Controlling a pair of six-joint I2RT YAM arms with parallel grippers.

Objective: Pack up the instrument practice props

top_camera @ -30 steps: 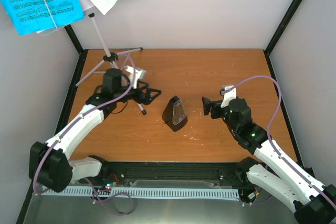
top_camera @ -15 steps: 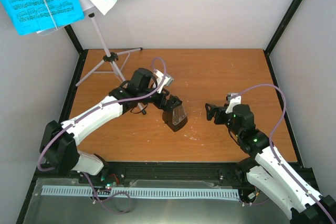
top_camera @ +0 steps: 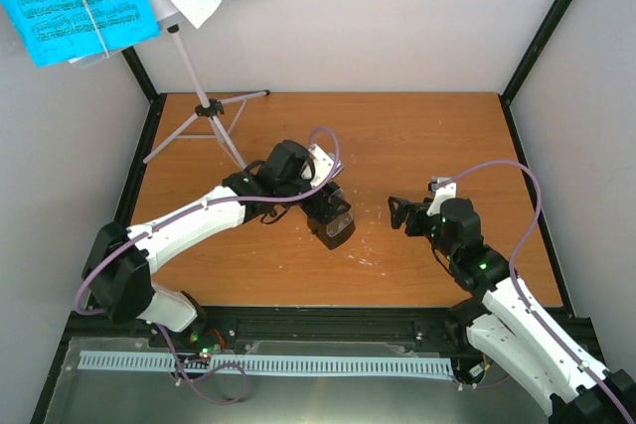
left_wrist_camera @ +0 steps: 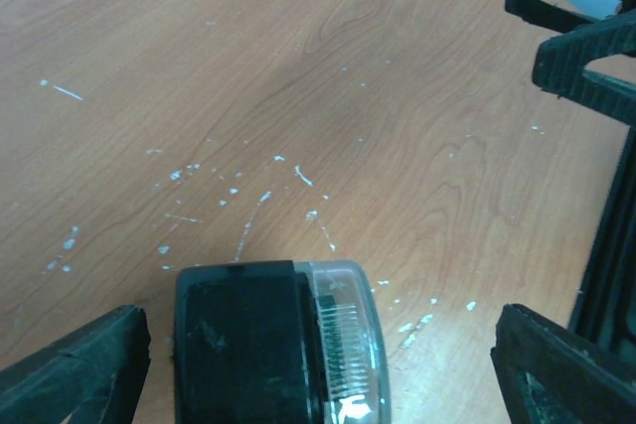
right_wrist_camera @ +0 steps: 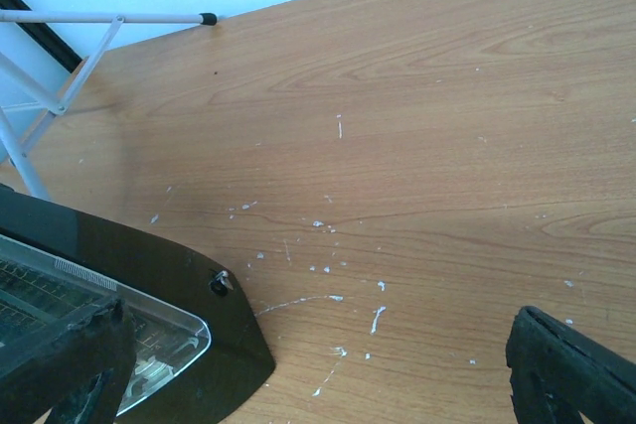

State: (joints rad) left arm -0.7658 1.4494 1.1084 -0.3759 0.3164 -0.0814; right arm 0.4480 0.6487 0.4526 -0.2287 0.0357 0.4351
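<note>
Stands left fingers (left_wrist_camera: 79, 369) wide astride metronome (left_wrist_camera: 268, 345) at mid-surface (top_camera: 417, 136), over from stand (top_camera: 204, 111) legs a second ago. Keeps right fingers (right_wrist_camera: 571, 369) wide too, right of metronome, slightly nearer than before.

I looked down on an orange-brown wood-grain tabletop (top_camera: 417, 136), flecked with small white scuffs (left_wrist_camera: 303, 178) near its middle. Plain pale walls (top_camera: 397, 17) closed it in on three sides, with black frame posts (top_camera: 553, 22) at the back corners. The light was even and the shadows soft.
</note>
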